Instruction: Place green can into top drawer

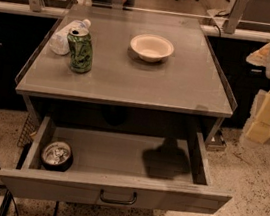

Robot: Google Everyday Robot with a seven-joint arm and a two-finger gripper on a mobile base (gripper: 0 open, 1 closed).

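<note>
- The grey tabletop [178,88] is carrying a white bowl [151,47].
- The top drawer [173,192] is standing open below it.
- The gripper [267,117] is hanging at the far right, off the table; it is open and empty.
- The green can [80,50] is standing upright at the tabletop's left, just before a clear bottle [63,38].
- A short dark can [56,154] is sitting in the drawer's left corner.

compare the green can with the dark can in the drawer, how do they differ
Place: the green can stands on the table; the dark can sits in the open top drawer, front left. Shape: the green can is tall and slim, the dark can short. Colour: the green can is green with pale markings, the dark can dark-sided. Both stand upright with silver tops. The gripper hangs right of the table.
</note>
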